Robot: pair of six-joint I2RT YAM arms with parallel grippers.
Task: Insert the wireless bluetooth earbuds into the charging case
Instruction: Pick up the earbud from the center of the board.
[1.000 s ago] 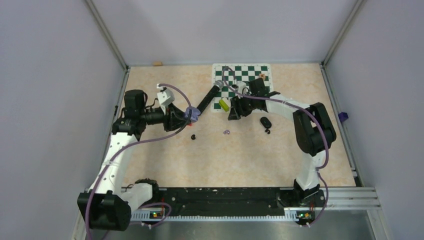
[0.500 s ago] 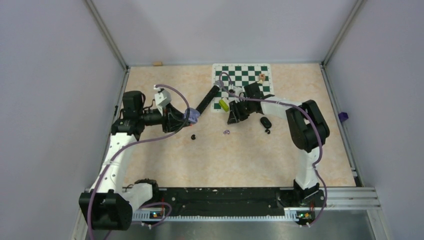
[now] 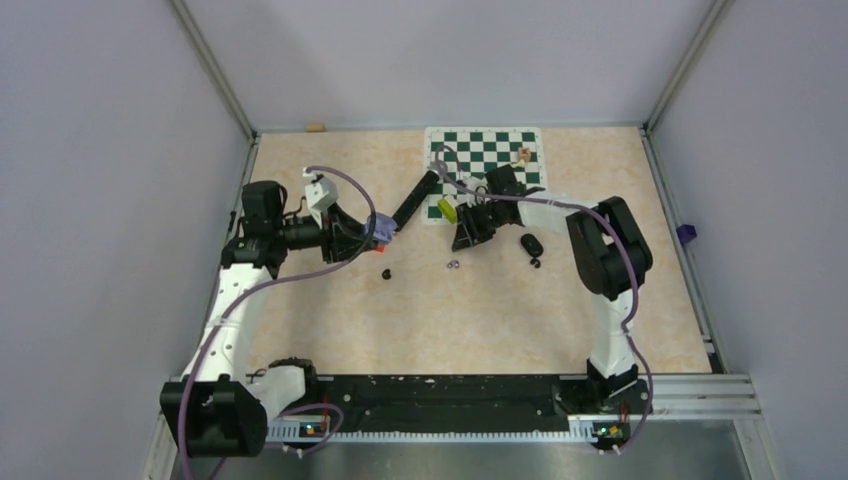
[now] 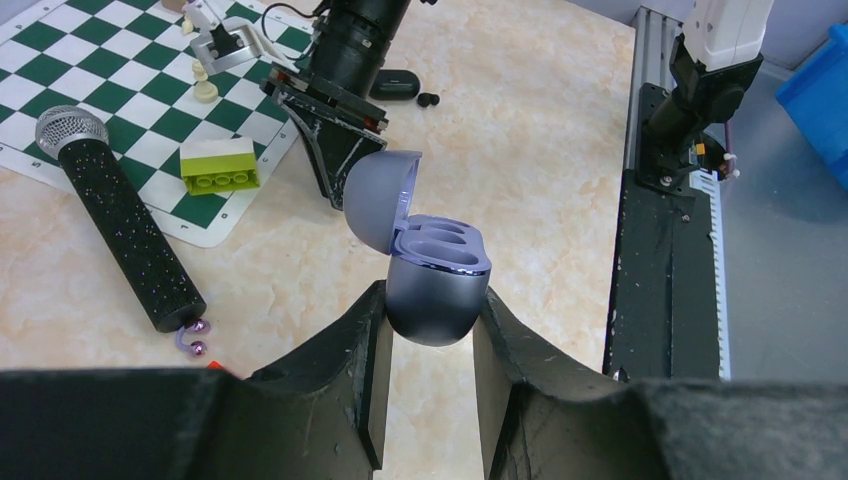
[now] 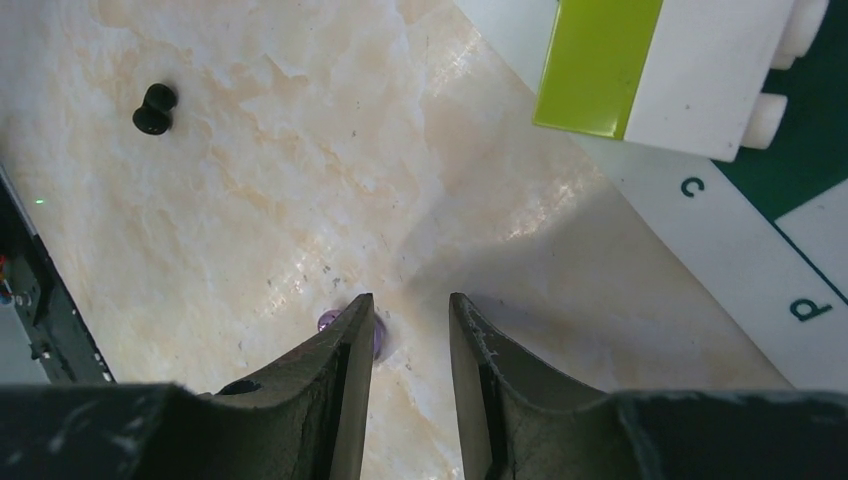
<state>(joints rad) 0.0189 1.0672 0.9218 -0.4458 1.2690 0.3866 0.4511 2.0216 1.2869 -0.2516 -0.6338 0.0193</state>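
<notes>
The lilac-grey oval charging case (image 4: 437, 285) is clamped in my left gripper (image 4: 430, 295), both fingers pressed on its lower shell. Its lid (image 4: 380, 195) is flipped up and the two moulded wells face upward. I hold it above the marble-patterned table (image 3: 480, 320), left of the near left corner of the green-and-white chess mat (image 3: 500, 140).

The small pale purple earbud piece (image 5: 328, 322) lies on the table just off the mat's near edge. My right gripper (image 5: 410, 300) stands right over it, jaws a narrow gap apart and gripping nothing. The piece peeks out on either side of one finger (image 5: 345, 370), and I cannot tell whether that finger touches it. One glossy black earbud (image 5: 153, 108) lies further out from the mat's near left corner, well apart from the purple piece. A second black earbud (image 3: 535, 263) lies off the mat's near right corner, just beside a black oval pod (image 3: 531, 244).

A black speckled microphone with a silver mesh head (image 4: 120, 235) lies slanted across the mat's left edge, head on the squares and handle running off onto the table, between my two grippers. At the handle's end lies a small purple beaded curl (image 4: 192, 338). A lime-green and white toy brick (image 5: 680, 70) sits on the mat's near edge, just beyond my right fingertips. Pale chess pieces (image 4: 205, 90) stand further in on the mat. A small wooden block (image 3: 316, 127) rests at the table's far edge, left of the mat.
</notes>
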